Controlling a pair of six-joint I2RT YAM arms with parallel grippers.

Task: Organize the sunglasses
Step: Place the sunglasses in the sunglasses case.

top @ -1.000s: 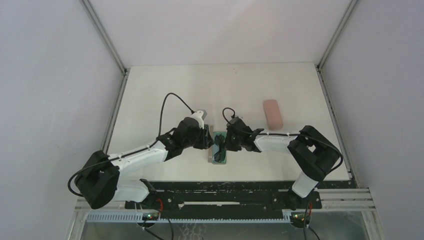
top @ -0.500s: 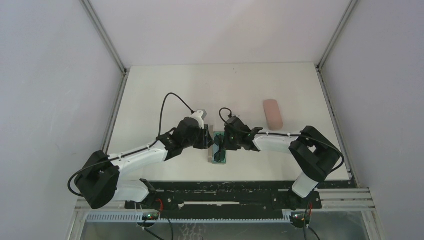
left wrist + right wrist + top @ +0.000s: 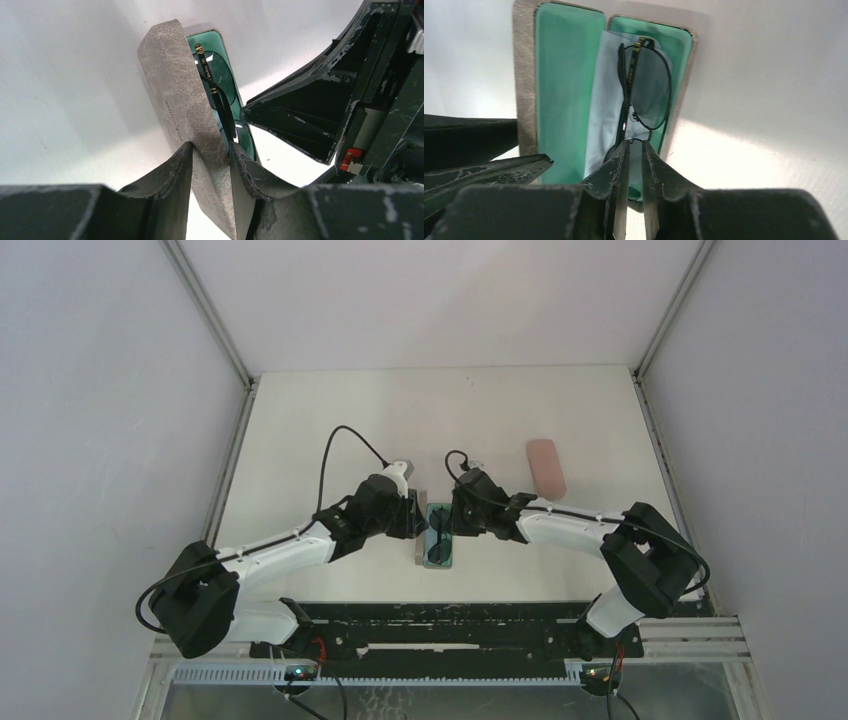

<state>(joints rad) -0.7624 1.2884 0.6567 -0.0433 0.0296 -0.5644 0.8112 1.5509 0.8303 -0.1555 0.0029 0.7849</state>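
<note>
A grey-brown case (image 3: 440, 562) lies open on the table between my two arms, its lining green (image 3: 569, 75). One pair of sunglasses (image 3: 647, 95) with a thin black wire frame and dark lenses lies in its right half, on a light blue cloth (image 3: 605, 105). My left gripper (image 3: 211, 147) is shut on the raised lid (image 3: 180, 100) of the case, one finger on each side of it. My right gripper (image 3: 635, 142) is narrowly open, its tips at the bridge of the sunglasses, with cloth showing through the gap. In the top view the left gripper (image 3: 415, 518) and right gripper (image 3: 453, 519) flank the case.
A closed pink case (image 3: 546, 467) lies at the back right, apart from both arms. White walls with metal rails border the table on the left (image 3: 235, 450) and the right (image 3: 665, 450). The arm bases stand at the near edge.
My right gripper's fingers have parted a little at the sunglasses' bridge, and the right elbow has swung rightward. The left gripper keeps its hold on the lid.
</note>
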